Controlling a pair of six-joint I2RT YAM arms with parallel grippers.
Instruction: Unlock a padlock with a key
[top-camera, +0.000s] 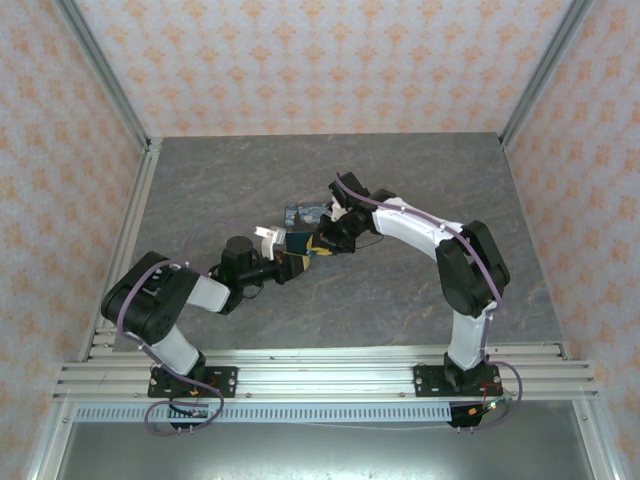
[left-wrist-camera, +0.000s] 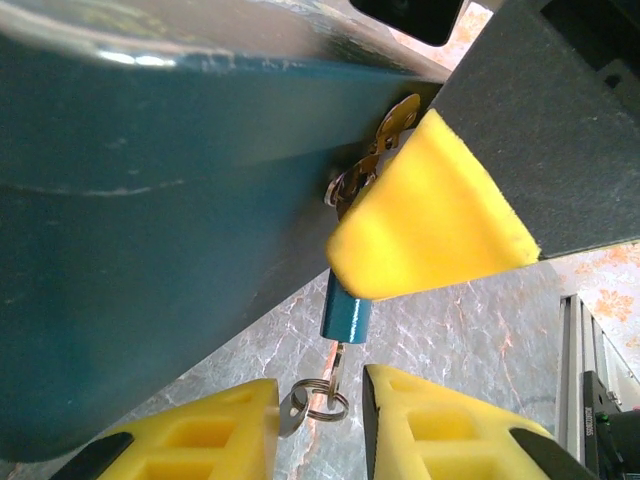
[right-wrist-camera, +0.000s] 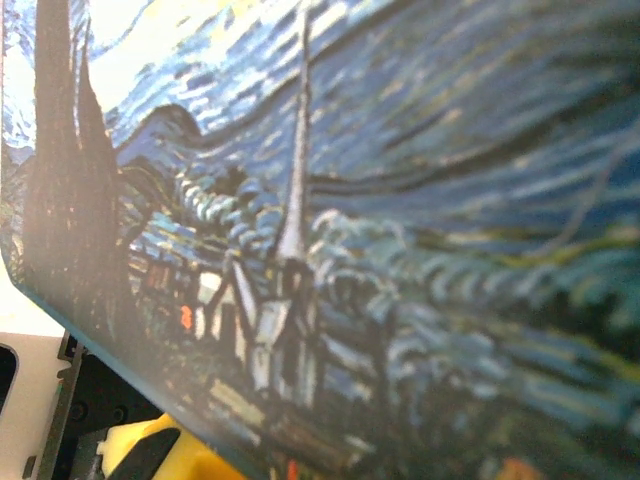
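Observation:
The tiny teal padlock (left-wrist-camera: 346, 308) hangs from the brass latch (left-wrist-camera: 395, 125) on the side of the painted tin (left-wrist-camera: 150, 220). A key (left-wrist-camera: 341, 358) sticks out of its underside, with a ring (left-wrist-camera: 327, 402) and a second key (left-wrist-camera: 290, 412) hanging from it. My left gripper (left-wrist-camera: 320, 425) is open just below, one yellow finger on each side of the ring, the left one touching the second key. A yellow finger (left-wrist-camera: 430, 215) of my right gripper (top-camera: 322, 243) lies over the padlock's top; its other finger is hidden.
The Starry Night tin (top-camera: 300, 214) sits mid-table with both arms meeting at its near side. Its painted lid (right-wrist-camera: 380, 220) is very close to the right wrist camera. Grey marbled tabletop (top-camera: 420, 170) surrounds it, with patterned walls on three sides.

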